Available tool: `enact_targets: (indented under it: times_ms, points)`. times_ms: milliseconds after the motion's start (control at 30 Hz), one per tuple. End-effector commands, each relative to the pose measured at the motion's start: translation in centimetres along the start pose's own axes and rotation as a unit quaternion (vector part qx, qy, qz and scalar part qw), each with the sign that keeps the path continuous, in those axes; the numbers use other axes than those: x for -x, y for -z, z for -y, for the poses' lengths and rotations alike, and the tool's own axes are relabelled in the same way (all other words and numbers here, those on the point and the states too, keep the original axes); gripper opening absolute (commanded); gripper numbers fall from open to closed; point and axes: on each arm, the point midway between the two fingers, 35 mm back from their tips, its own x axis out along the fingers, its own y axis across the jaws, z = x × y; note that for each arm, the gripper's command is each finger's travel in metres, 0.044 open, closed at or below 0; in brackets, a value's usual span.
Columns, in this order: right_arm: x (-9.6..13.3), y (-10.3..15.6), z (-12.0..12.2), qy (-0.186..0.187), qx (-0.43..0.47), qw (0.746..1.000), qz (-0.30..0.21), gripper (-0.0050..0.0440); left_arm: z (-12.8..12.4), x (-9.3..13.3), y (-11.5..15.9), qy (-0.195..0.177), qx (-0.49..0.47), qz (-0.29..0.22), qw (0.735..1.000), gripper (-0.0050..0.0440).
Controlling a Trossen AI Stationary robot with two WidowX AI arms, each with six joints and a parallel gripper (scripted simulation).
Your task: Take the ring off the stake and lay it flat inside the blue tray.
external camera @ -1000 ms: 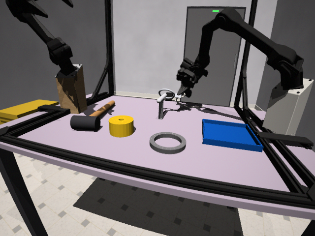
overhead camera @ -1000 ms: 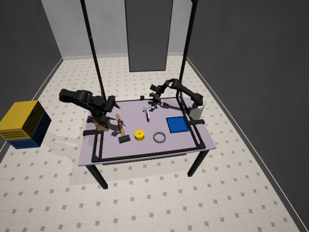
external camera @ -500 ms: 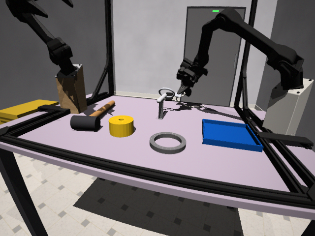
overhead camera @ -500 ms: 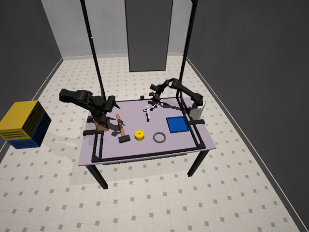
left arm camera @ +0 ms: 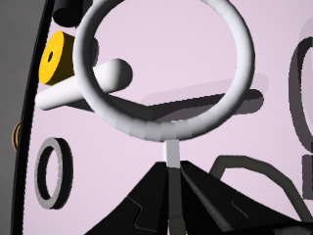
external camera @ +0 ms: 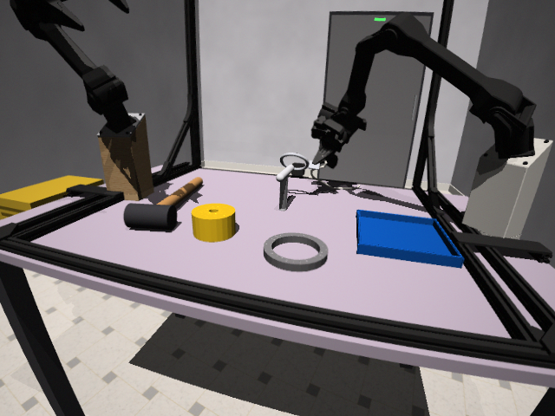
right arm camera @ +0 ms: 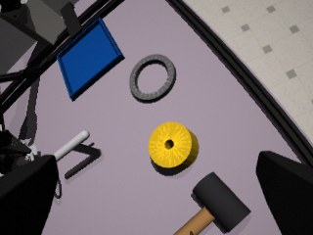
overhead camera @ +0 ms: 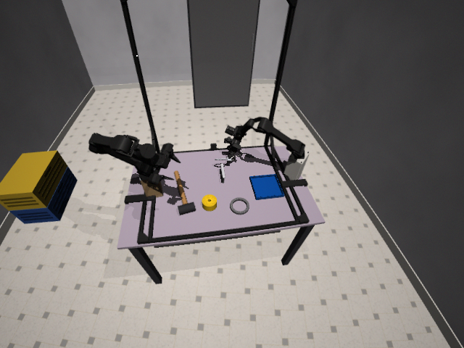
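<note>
Left claw [overhead camera: 231, 159] [external camera: 316, 162] [left arm camera: 173, 164] [right arm camera: 25, 153] is pinched on the pale tab of the white ring [overhead camera: 222, 159] [external camera: 294, 154] [left arm camera: 246, 59], which sticks out ahead of the fingertips; ring looks clear of the stake [overhead camera: 222, 170] [external camera: 283, 192] [left arm camera: 54, 98] [right arm camera: 70, 145], though its rim overlaps the tip in the wrist view, so can't swear to it; blue tray [overhead camera: 267, 186] [external camera: 408, 235] [right arm camera: 90, 59] sits on the left arm's base side, way nearer that arm; so I'd carry the ring sideways that way, then flatten it; right claw [overhead camera: 175, 170] [external camera: 105, 20] [right arm camera: 157, 157] is wide apart, empty.

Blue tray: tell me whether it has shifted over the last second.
No, the blue tray sits exactly as before against the side rail.
</note>
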Motion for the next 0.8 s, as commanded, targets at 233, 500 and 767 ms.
enact_targets:
  times_ms: [233, 500, 767]
  points:
    - [0.01, 0.03, 0.05, 0.002, -0.001, 1.0, -0.001, 0.04, -0.36, 0.45, -0.29, -0.002, -0.005, -0.004, 1.0, 0.0]
    - [0.01, 0.03, 0.05, 0.002, -0.001, 1.0, -0.001, 0.04, -0.61, 0.77, -0.58, -0.001, 0.002, -0.004, 1.0, 0.0]
    - [0.01, 0.03, 0.05, 0.002, -0.001, 1.0, -0.001, 0.04, -0.82, 0.98, -0.69, -0.001, 0.001, -0.004, 1.0, 0.0]
